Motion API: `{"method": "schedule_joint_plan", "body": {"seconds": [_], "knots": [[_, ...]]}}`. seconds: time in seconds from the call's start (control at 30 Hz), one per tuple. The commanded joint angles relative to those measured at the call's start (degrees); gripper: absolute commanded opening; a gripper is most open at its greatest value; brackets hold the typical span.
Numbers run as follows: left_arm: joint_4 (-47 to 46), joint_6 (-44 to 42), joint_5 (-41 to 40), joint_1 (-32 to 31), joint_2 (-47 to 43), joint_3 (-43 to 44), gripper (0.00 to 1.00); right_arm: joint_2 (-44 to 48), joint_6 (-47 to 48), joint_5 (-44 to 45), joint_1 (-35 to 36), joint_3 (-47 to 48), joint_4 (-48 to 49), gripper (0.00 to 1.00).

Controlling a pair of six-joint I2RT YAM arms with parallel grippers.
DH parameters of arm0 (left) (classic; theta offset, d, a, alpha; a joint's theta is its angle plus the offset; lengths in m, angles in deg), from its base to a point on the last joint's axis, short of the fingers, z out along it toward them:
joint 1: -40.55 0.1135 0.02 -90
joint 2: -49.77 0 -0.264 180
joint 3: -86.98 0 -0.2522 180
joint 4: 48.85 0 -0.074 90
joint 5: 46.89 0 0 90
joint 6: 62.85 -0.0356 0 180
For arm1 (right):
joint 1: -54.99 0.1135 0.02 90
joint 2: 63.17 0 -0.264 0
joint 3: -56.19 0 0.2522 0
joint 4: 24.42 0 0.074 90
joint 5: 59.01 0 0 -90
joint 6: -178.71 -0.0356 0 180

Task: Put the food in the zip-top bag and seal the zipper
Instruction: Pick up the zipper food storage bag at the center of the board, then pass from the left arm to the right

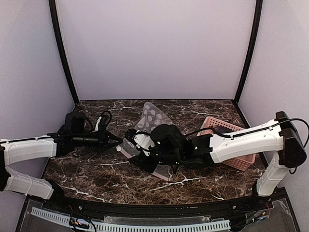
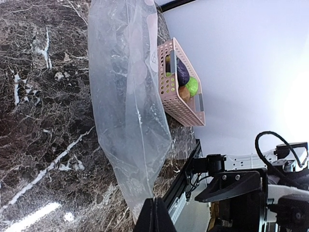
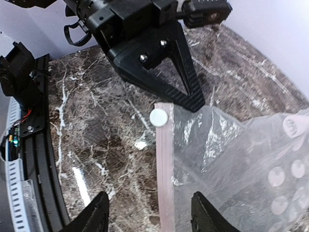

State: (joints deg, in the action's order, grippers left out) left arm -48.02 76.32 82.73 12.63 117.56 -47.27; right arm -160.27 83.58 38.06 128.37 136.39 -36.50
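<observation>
1. The bench (image 1: 96, 169) is dark marble.
2. The bag (image 3: 241, 159) lies on it, in the middle.
3. The basket (image 2: 181, 104) stands right of the bag and holds the food (image 2: 183, 72).
4. The left gripper (image 3: 194, 102) seems pressed together on the bag's corner.
5. The right gripper (image 3: 150, 212) is spread wide, with the zipper (image 3: 165, 164) between its fingers.
6. The slider (image 3: 158, 117) sits at the zipper's end.

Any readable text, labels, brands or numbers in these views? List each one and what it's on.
No text can be read in any view.
bag: the white dots carry faint marks, too blurred to read.
basket: no lettering visible.
</observation>
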Motion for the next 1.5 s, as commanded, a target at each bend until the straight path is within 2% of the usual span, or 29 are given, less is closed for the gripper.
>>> {"method": "schedule_joint_plan", "body": {"seconds": [0.0,0.17,0.53,0.67,0.77,0.9,1.0,1.03,1.07,1.1,1.17,1.2,1.23,1.27,1.37,1.47], "knots": [[2.5,5.9,-3.6,-1.6,-3.7,-0.3,0.01,-0.8,3.4,12.5,3.0,4.5,-0.7,0.60],[3.4,7.7,-5.6,-3.6,-5.8,0.8,0.01,-4.4,4.2,15.8,4.2,8.5,-1.5,0.64],[3.2,9.3,-7.9,-5.2,-6.6,1.4,0.01,-11.7,4.8,16.6,4.6,14.0,-1.5,0.65],[3.0,10.0,-8.1,-5.4,-6.9,1.4,0.01,-13.9,4.7,18.4,4.6,15.2,-2.9,0.62],[2.8,10.4,-8.1,-5.5,-7.7,1.4,0.01,-15.5,4.7,22.3,4.7,16.1,-3.2,0.54],[4.2,8.8,-8.7,-5.6,-8.4,1.5,0.01,-17.1,4.7,28.2,4.6,18.0,-4.6,0.25],[6.3,7.1,-8.5,-5.5,-8.0,1.6,0.01,-15.6,4.6,27.4,4.5,17.3,-3.7,0.05],[6.8,5.9,-8.4,-5.5,-7.9,2.0,0.01,-14.9,4.4,26.6,4.5,16.9,-3.4,0.00],[8.1,5.1,-8.3,-5.5,-7.9,2.4,0.02,-14.2,4.0,25.9,4.5,16.5,-3.2,0.00],[9.1,3.3,-8.4,-5.5,-7.9,3.6,0.04,-13.4,3.7,25.3,4.4,16.0,-3.2,0.00],[13.1,0.0,-8.8,-5.6,-8.0,6.2,0.20,-11.4,3.2,24.5,4.3,14.7,-3.2,0.00],[16.8,-1.5,-9.2,-5.6,-8.2,7.4,0.34,-10.3,2.8,24.2,4.1,13.8,-3.2,0.00],[19.0,-5.0,-10.7,-5.6,-8.3,10.1,0.40,-9.0,2.3,23.6,3.6,12.8,-3.4,0.00],[24.0,-6.8,-11.8,-5.5,-8.4,11.6,0.53,-7.5,1.7,22.6,3.1,11.8,-3.7,0.00],[35.7,-16.0,-18.3,-5.5,-8.4,19.2,0.73,-2.2,-0.2,17.0,0.5,8.5,-4.9,0.00],[42.2,-22.2,-23.9,-5.4,-7.7,24.0,0.86,3.0,-2.2,10.5,-3.1,6.0,-6.9,0.00]]}}
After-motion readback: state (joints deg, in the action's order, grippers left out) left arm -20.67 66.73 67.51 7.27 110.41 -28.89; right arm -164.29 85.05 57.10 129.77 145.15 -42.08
